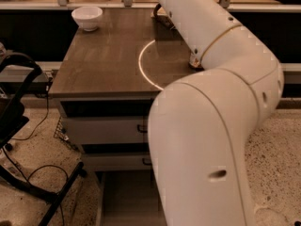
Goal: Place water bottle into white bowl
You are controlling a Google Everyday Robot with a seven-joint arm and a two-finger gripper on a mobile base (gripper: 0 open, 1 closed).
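Note:
The white bowl (87, 17) stands at the far left corner of the brown table (103, 60). The water bottle is not in view. My white arm (211, 107) fills the right half of the view and reaches over the table's far right part. My gripper is out of view beyond the top edge, at the end of the arm. Only the base of the gold-brown can (194, 62) shows under the arm.
A crumpled snack bag (160, 14) is mostly hidden behind the arm at the far side. A bright ring of light (142, 66) lies on the tabletop. Two drawers (108, 126) sit under the table. A black frame with cables (19, 126) stands on the floor at left.

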